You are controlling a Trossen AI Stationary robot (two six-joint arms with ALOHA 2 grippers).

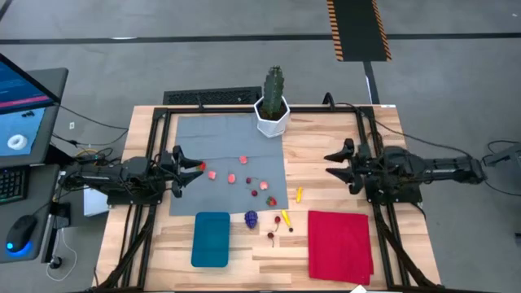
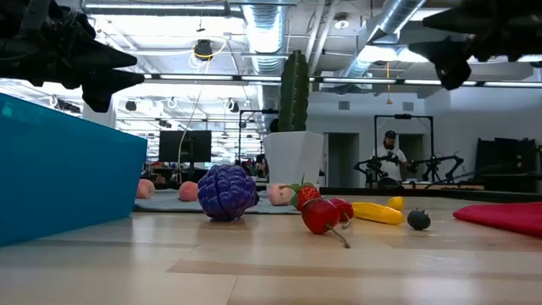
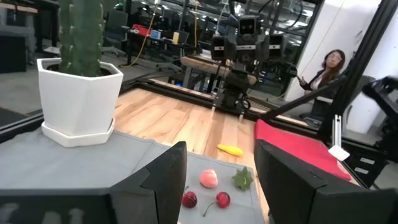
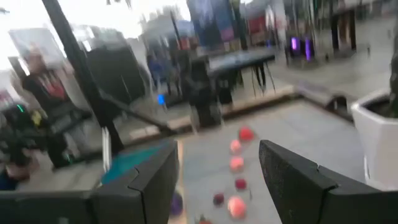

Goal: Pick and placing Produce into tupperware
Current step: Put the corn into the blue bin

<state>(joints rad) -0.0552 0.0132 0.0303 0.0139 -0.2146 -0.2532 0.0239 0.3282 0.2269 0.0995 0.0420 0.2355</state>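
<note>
Both grippers, left [image 1: 194, 166] and right [image 1: 332, 163], spread apart, empty. Produce [image 2: 227, 192] tiny, light, hard, rolls easily; pinch across middle. Tupperware [image 1: 211, 238] rigid, empty.

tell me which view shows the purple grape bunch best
The low view: the purple grape bunch sits close and sharp on the wood. The high view shows it tiny beside the tupperware; the right wrist view catches only a blur; the left wrist view misses it.
</note>
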